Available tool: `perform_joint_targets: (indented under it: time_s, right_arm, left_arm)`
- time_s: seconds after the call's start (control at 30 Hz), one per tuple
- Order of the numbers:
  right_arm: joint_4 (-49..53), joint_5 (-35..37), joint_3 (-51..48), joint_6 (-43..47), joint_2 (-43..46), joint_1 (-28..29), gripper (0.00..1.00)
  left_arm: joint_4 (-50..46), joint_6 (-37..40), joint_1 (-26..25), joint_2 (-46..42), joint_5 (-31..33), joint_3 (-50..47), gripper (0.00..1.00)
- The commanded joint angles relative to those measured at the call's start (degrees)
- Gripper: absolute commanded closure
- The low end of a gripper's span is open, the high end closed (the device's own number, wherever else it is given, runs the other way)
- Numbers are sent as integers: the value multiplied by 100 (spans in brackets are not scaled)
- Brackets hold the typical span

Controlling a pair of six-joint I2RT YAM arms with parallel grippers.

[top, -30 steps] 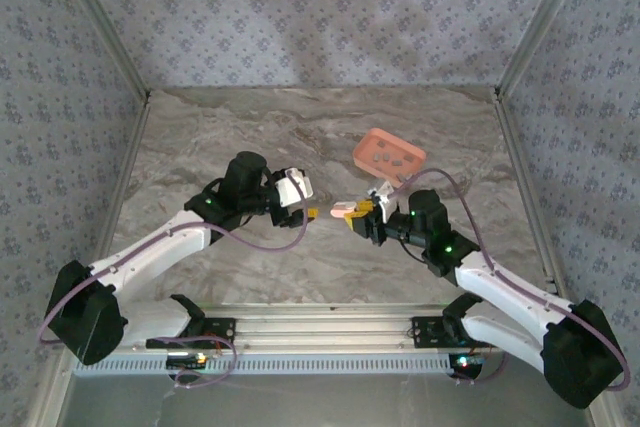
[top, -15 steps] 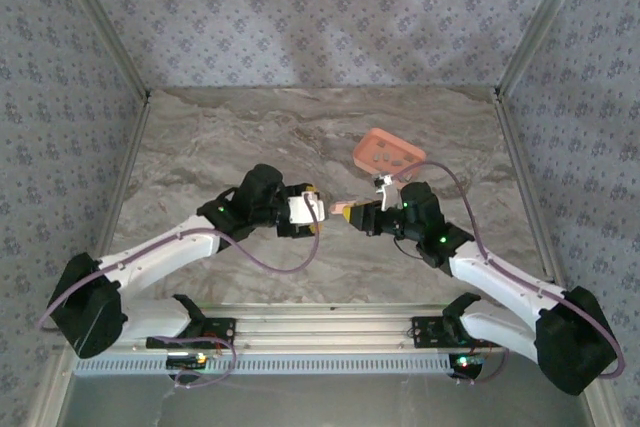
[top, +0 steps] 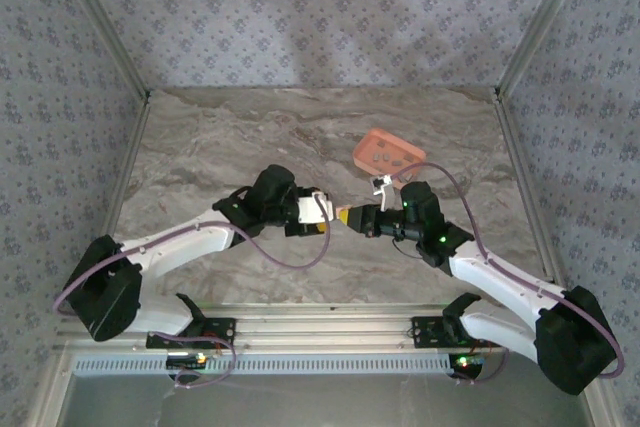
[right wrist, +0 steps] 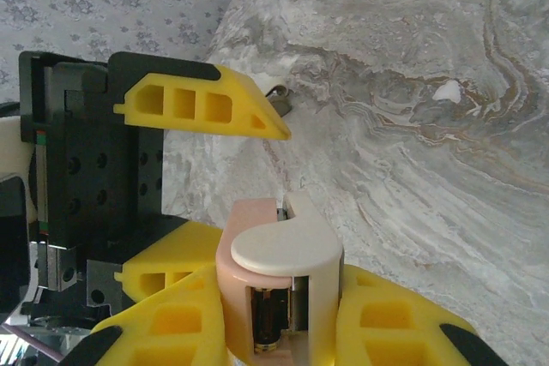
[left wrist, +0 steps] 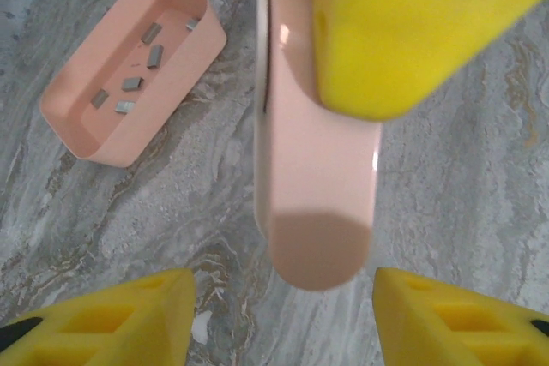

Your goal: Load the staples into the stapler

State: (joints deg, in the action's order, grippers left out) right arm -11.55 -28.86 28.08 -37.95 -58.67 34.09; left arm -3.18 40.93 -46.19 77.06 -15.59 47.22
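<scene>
Marble table [top: 250, 137], arms meeting near centre. Left gripper [top: 325, 213] comes in from 9 o'clock with its yellow fingers [left wrist: 111, 319] spread wide. The stapler's rounded end sits in the gap between them; can't tell if it touches either. Right gripper [top: 352, 217] comes in from 3 o'clock, clamped on the body of the pink stapler [left wrist: 313, 177], which points at the left gripper. Salmon tray [top: 362, 152] sits flat on the table at 1 o'clock from the grippers, clear of both. Staples [left wrist: 131, 83]: a few small grey strips lying loose in the tray.
</scene>
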Motion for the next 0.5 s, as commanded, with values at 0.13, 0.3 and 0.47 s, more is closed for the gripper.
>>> perform_joint_targets:
  time_s: [0.13, 0.3, 0.47]
  right_arm:
    - [-131, -267, 193, -144, -65, -38, 93]
    - [-181, -320, 185, -177, -100, -37, 93]
    - [-207, -339, 189, -186, -100, -35, 93]
  left_arm:
    - [348, -119, -35, 63, -157, 212, 48]
    - [419, -179, -32, 89, -263, 223, 50]
    - [439, -221, -34, 140, -308, 252, 53]
